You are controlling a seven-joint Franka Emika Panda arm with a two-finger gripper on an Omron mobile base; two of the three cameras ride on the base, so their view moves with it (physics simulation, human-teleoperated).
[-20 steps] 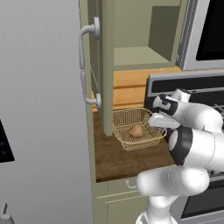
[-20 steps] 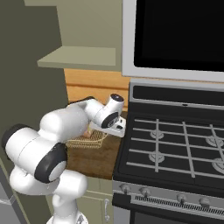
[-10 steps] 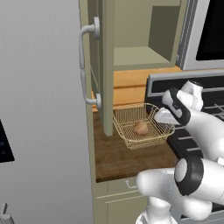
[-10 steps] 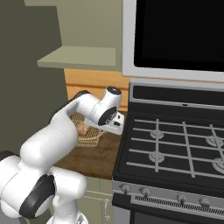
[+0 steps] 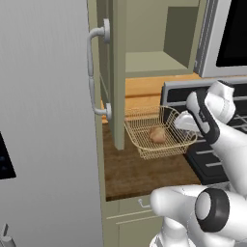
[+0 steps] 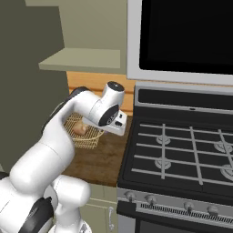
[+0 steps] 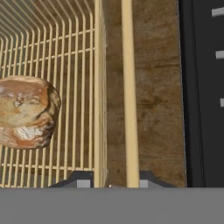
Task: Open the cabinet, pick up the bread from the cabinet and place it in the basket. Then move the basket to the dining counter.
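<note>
Hand view shows the pincer (image 7: 109,180) closed on the rim of the basket (image 7: 128,87), one finger on each side of the wire wall. Beyond its tips and to one side, the bread (image 7: 26,111) lies inside the basket on the mesh floor. Left base view suggests the basket is tilted, maybe lifted off the counter (image 5: 140,171). The cabinet (image 5: 116,72) door stands open to the left of the basket.

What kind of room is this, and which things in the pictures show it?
Most likely a home kitchen. A gas stove with burner grates stands beside a short wooden worktop, an olive-green cabinet hangs open above it, and a wire basket holds a bread roll.
</note>
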